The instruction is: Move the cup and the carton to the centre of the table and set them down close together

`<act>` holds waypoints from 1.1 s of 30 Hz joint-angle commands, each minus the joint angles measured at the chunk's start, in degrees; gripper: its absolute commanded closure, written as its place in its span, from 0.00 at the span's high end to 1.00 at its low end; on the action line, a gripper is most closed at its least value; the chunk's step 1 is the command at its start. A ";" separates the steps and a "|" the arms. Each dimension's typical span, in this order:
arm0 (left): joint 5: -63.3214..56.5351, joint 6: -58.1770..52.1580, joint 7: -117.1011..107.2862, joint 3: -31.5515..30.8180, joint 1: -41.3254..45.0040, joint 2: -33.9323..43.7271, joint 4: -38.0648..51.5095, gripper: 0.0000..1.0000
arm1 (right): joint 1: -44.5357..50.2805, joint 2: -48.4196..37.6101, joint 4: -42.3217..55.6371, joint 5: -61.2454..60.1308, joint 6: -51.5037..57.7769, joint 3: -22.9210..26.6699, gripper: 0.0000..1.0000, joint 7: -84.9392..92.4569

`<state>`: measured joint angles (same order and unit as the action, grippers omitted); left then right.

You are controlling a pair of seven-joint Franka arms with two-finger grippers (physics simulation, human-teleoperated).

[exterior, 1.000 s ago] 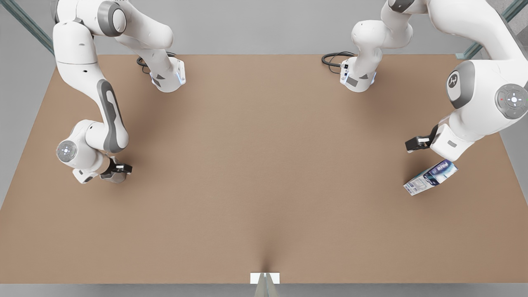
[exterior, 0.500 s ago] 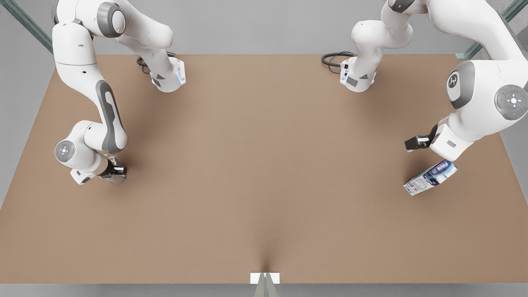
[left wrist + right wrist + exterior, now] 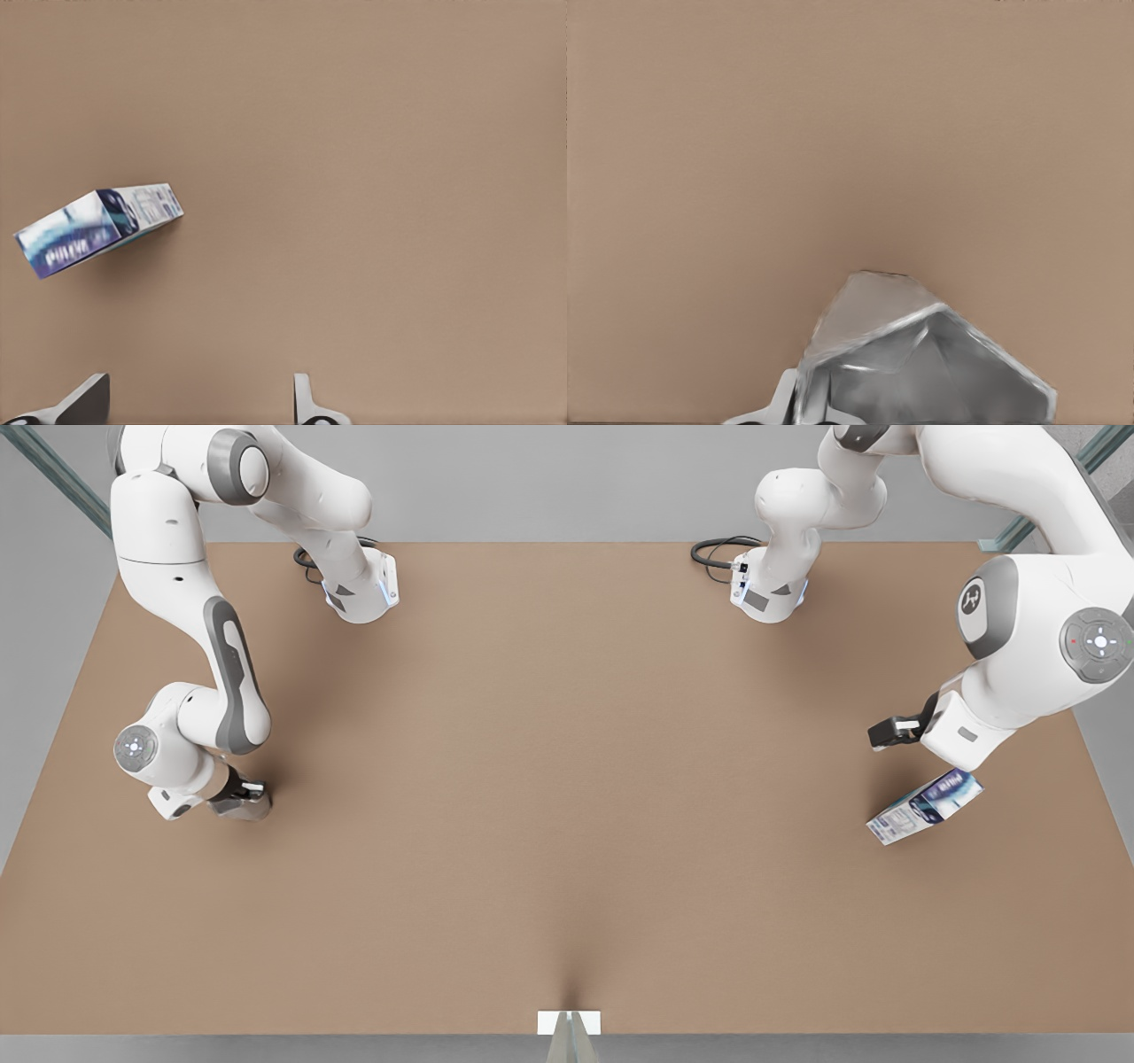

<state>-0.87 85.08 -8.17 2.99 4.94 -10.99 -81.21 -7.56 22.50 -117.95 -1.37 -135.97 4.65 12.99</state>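
Here the right gripper has jaws pinching the cup; left gripper jaws spread near the carton.

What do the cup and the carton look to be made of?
The cup looks like glazed ceramic or metal: pale grey facets with bright highlights along the edges; I can't tell which. The carton looks like printed paperboard: flat white panels, sharp folded edges, blue-purple print.

plain grey floor, slanted metal struts
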 commanded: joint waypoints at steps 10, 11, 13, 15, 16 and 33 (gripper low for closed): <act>-0.01 0.00 0.00 0.00 -0.02 0.00 0.00 1.00 | 0.88 -0.53 0.26 0.23 -0.09 0.01 0.21 -0.25; -0.01 0.00 0.00 0.00 -0.02 0.00 0.00 1.00 | 0.88 -0.88 0.26 0.23 0.09 -0.08 0.21 -0.25; -0.01 0.00 0.00 0.00 -0.02 0.00 0.09 1.00 | 1.32 -1.67 0.35 0.23 0.26 -0.08 0.21 -0.25; -0.10 0.00 0.00 0.00 -0.02 0.09 0.00 1.00 | 1.67 -2.11 0.26 0.23 0.35 -0.08 0.21 -0.25; -0.10 0.09 0.00 0.00 -0.02 0.09 0.09 1.00 | 2.38 -2.37 0.35 0.23 0.44 -0.08 0.21 -0.34; -0.27 -0.53 -0.09 0.09 -0.02 0.36 0.18 1.00 | 12.40 -0.88 4.92 -1.79 0.62 -0.52 0.21 -11.06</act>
<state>-1.07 84.55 -8.26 3.07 4.92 -10.64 -81.04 5.09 21.61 -112.60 -3.50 -135.29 4.05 1.66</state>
